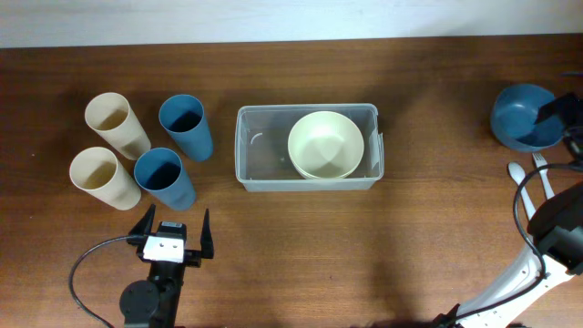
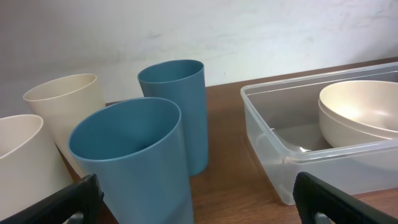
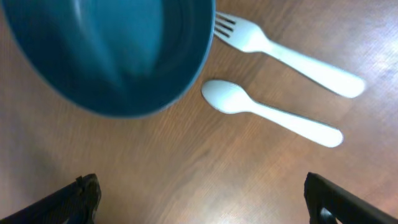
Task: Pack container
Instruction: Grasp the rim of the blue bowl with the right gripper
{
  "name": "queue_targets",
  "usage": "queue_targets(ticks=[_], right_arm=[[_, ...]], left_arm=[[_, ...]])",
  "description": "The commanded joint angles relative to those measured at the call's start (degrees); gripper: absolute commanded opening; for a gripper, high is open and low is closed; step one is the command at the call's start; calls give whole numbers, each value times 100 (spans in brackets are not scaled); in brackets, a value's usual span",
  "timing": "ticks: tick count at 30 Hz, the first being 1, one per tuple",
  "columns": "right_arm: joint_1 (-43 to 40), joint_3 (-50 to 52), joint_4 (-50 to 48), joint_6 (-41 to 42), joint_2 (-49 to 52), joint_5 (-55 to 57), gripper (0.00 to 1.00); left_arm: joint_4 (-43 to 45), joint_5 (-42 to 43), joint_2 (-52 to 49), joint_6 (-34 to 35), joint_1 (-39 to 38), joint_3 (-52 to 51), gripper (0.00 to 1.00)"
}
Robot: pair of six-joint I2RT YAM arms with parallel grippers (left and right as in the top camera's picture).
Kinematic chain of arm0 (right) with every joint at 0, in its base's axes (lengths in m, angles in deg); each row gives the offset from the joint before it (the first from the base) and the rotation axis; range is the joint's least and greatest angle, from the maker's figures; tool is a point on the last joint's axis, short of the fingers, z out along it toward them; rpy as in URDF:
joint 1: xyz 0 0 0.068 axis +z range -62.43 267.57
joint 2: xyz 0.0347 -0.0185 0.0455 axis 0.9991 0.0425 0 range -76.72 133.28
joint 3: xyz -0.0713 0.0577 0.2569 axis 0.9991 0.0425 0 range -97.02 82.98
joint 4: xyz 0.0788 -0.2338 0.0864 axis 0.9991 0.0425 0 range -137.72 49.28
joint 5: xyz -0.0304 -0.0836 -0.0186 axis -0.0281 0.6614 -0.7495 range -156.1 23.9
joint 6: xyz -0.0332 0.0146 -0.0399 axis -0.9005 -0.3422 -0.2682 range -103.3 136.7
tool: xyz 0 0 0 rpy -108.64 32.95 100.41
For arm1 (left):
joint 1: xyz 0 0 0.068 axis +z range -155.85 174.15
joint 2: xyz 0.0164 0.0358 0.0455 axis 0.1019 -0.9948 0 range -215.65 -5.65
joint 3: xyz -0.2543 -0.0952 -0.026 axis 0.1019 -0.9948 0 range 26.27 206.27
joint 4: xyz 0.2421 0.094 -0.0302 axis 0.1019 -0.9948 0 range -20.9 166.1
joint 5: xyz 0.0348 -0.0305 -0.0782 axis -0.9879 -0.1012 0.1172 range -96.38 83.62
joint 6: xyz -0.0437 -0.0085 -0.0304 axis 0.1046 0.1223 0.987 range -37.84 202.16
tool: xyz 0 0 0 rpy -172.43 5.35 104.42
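One wooden table (image 1: 410, 228) carries everything. At its middle we see the container (image 1: 260, 155), with a cream bowl (image 1: 326, 144) in its right half. A blue bowl (image 1: 523, 116) sits far right. Two cream cups (image 1: 117, 125) and two blue cups (image 1: 186, 126) stand left of the container. The left gripper (image 1: 175, 224) near the cups and the right gripper (image 3: 202, 186) by the blue bowl are both spread, empty. A white fork (image 3: 286, 56) and spoon (image 3: 273, 115) lie beside that bowl.

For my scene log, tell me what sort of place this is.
Probably a lab tabletop staged with kitchenware, not a real kitchen: a wooden table against a plain wall, with plastic cups, a spoon and a clear container laid out.
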Motion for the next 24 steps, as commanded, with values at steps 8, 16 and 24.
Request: queue_targets(ticks=[8, 16, 24], right_arm=[[-15, 979, -1285, 61, -87, -208, 99], [-22, 1333, -1884, 297, -59, -162, 99], [-22, 1725, -2385, 295, -26, -166, 99]], left_arm=[[-39, -20, 22, -94, -17, -17, 100], [-39, -20, 22, -94, -17, -17, 100], [-39, -20, 22, -94, -17, -17, 100]])
